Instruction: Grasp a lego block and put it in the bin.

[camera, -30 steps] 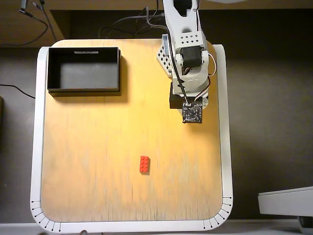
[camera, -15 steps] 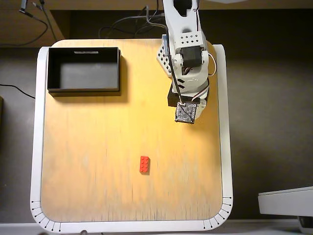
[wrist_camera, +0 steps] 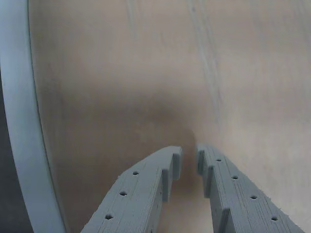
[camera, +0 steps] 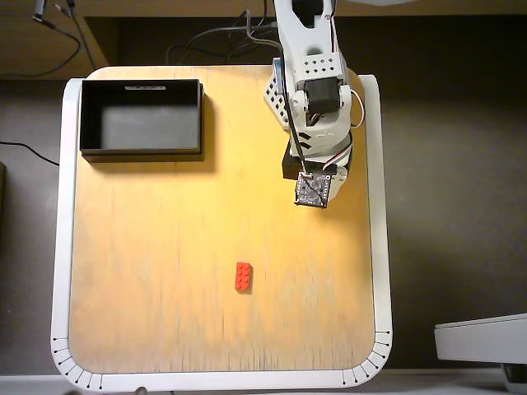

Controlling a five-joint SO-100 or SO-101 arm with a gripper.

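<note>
Reach not yet begun: your hand (wrist_camera: 188, 156) is empty, its jaws nearly closed with a narrow gap.
Overhead, the lego block (camera: 244, 276) lies on the surface (camera: 148, 247) at seven o'clock from the arm, the bin (camera: 141, 151) at ten o'clock; you'd need to open wider and descend.

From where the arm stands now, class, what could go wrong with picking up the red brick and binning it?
1. The wrist view shows only bare wood between the nearly closed jaws of the gripper; the lego block is out of its sight, so the approach could miss.
2. The jaws must open first, or they may knock the small block away.
3. The bin sits at the far corner of the table; a weak grip could drop the block on the way.
</note>
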